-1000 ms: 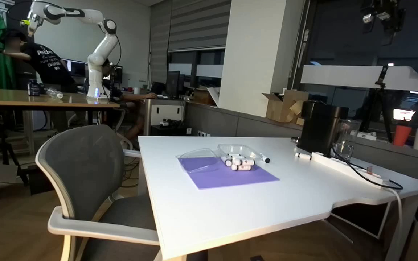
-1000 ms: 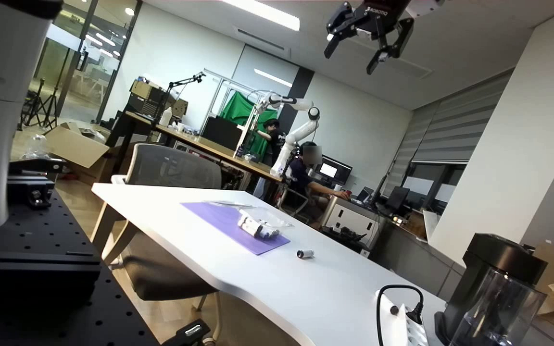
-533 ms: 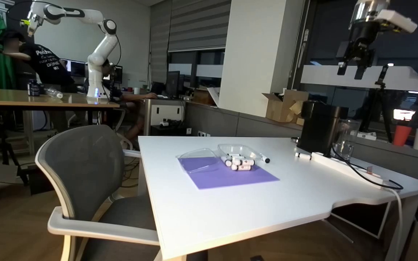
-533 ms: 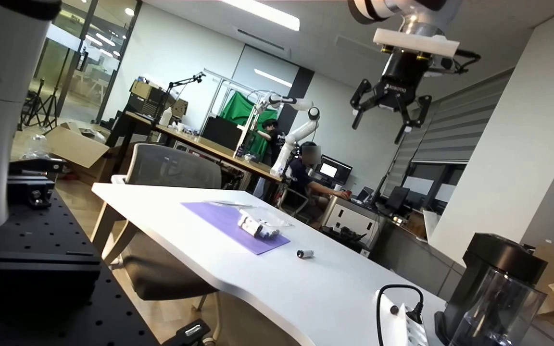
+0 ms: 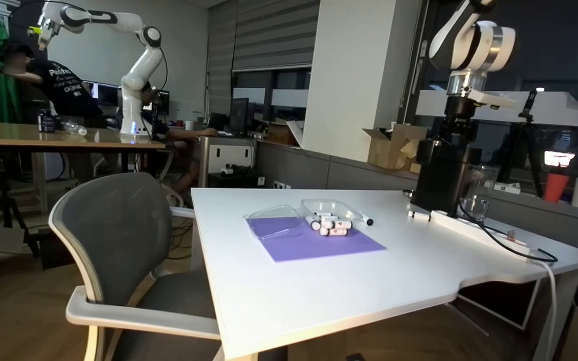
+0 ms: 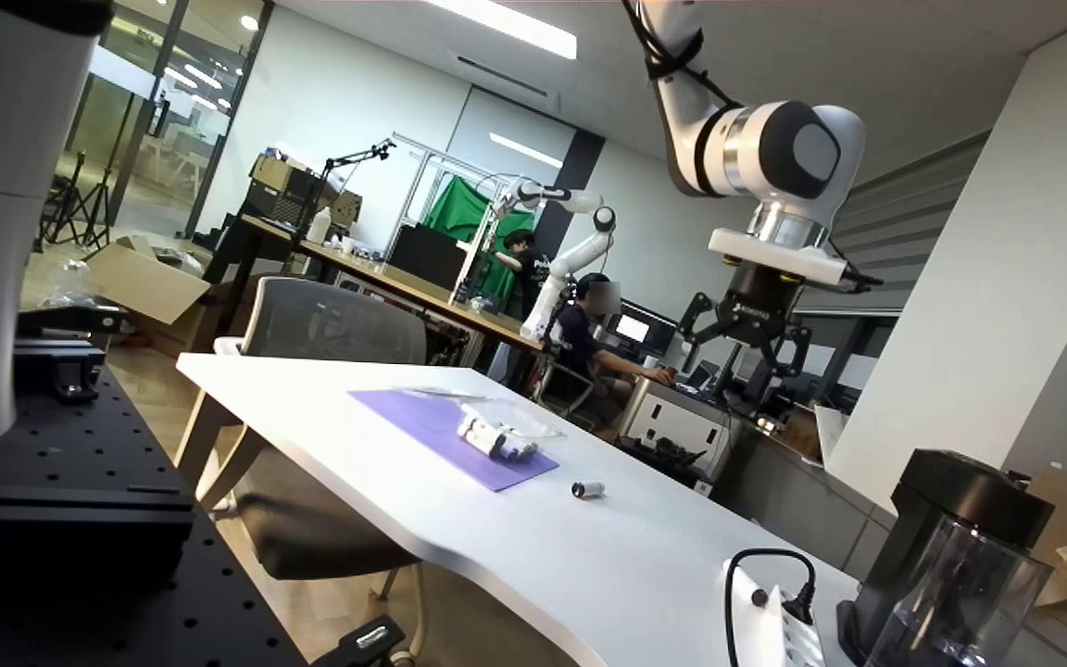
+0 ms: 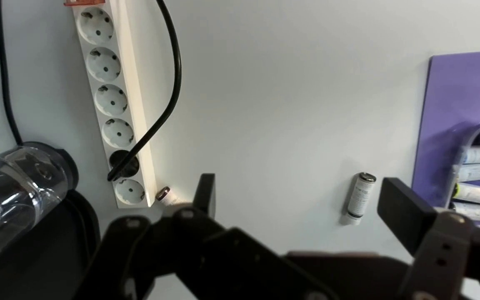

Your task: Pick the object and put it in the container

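Observation:
A small white cylinder with dark ends [image 7: 360, 198] lies on the table between the purple mat and the power strip. It also shows in both exterior views [image 5: 367, 219] [image 6: 588, 489]. A clear plastic container [image 5: 336, 204] with several similar white cylinders in and against it stands on the purple mat [image 5: 314, 250]. Its rim shows at the right of the wrist view [image 7: 453, 177]. My gripper [image 6: 728, 372] is open and empty, well above the table. In the wrist view the fingers [image 7: 298, 198] spread wide, with the lone cylinder seen between them, nearer the right finger.
A white power strip [image 7: 113, 100] with a black cable and a black machine with a clear tank [image 6: 969, 547] stand on one side of the table. Another white cylinder [image 5: 418, 215] lies beside the strip. A clear lid [image 5: 274, 225] rests on the mat. A chair [image 5: 113, 235] stands alongside.
My arm and gripper have come down from high up into fuller view in both exterior views, turning to point downward. The gripper stays open. The cylinders and container have not moved.

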